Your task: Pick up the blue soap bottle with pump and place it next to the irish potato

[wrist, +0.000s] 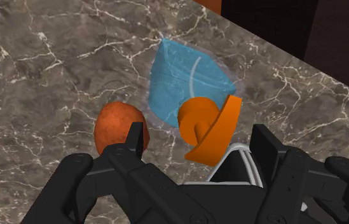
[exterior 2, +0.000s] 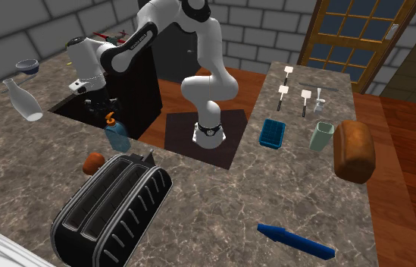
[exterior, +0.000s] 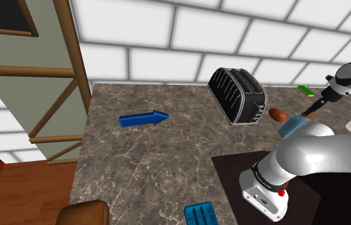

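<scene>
Soap bottle (wrist: 182, 79) stands beneath the gripper (wrist: 199, 139); fingers (wrist: 135, 136) seemingly clear.

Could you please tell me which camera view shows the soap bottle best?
The wrist view: the blue soap bottle and its orange pump sit close ahead of the open gripper. The second exterior view shows it small, upright beside the potato; the shoulder view shows a part of it beside the arm.

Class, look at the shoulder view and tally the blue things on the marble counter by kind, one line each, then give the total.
Soap bottle: 1
Ribbed tray: 1
Arrow-shaped bar: 1
Total: 3
</scene>
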You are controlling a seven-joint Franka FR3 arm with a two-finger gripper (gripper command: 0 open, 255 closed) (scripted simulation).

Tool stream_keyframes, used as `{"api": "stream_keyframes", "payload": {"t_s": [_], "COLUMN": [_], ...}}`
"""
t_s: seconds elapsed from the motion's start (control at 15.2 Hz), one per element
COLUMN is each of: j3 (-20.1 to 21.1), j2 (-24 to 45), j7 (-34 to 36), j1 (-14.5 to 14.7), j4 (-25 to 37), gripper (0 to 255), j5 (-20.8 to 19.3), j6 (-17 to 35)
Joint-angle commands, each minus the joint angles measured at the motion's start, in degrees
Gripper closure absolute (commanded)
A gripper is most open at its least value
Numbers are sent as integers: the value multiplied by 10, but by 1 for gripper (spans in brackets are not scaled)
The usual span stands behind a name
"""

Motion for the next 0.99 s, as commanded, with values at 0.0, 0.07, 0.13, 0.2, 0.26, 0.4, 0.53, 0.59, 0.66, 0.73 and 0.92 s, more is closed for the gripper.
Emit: {"api": "stream_keyframes", "payload": {"t_s": [0.0,0.07,0.13,0.2,0.26,0.4,0.53,0.59,0.66,0.73,0.92], "j3": [0,0,0,17,33,58,58,58,58,58,58], "j2": [0,0,0,-3,-6,-9,-10,-9,-9,-9,-9], "j7": [0,0,0,-3,-6,-11,-11,-11,-11,-11,-11], "j1": [0,0,0,-8,-14,-23,-23,-23,-23,-23,-23], "j4": [0,0,0,10,21,43,43,43,43,43,43], "gripper": [0,0,0,0,0,0,0,0,0,0,0], "j5": [0,0,0,8,16,29,29,29,29,29,28], "j6": [0,0,0,-18,-36,-69,-69,-69,-69,-69,-69]}}
